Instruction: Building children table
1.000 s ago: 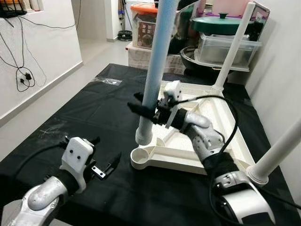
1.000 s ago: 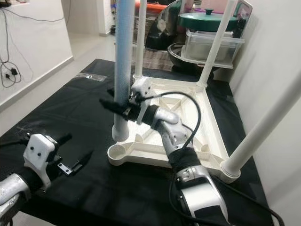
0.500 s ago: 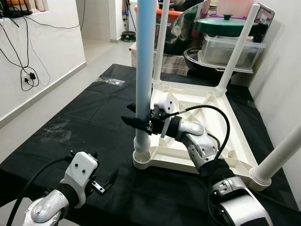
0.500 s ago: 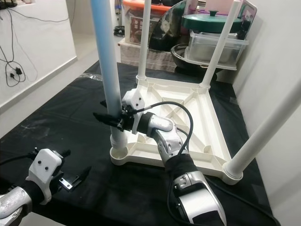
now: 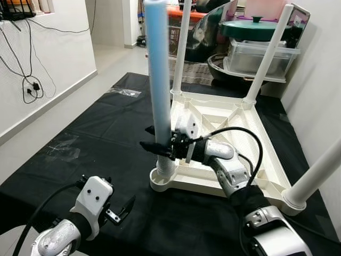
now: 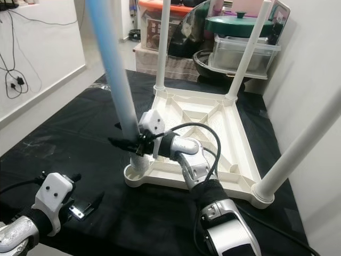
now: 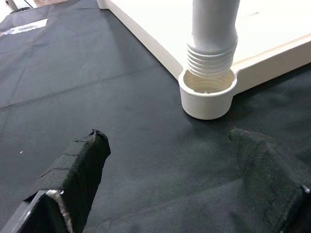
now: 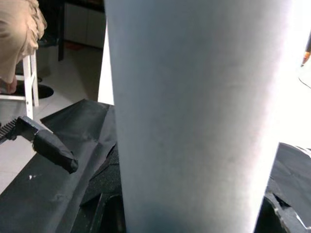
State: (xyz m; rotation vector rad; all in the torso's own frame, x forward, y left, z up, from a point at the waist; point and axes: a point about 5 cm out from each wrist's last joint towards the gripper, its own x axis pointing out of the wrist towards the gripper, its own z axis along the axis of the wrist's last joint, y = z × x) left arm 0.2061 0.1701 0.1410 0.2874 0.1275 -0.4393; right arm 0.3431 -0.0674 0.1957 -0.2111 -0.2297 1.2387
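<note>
count: 1 upturned tabletop point(image 5: 229, 114), 4 legs – 1 blue leg point(image 5: 159, 80), 3 white legs point(image 5: 269, 53). 2 tools: left tool point(image 5: 118, 207), right tool point(image 5: 154, 140).

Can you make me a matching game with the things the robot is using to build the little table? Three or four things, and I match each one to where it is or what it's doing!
Things:
1. blue leg
2. right gripper
3. left gripper
4. green lid

Places or states:
A. open, over the black cloth, holding nothing
B. on a clear box at the back
C. its threaded end held just over the table's corner socket
D. closed around the leg, low down

Right pairs: 1-C, 2-D, 3-A, 4-B
</note>
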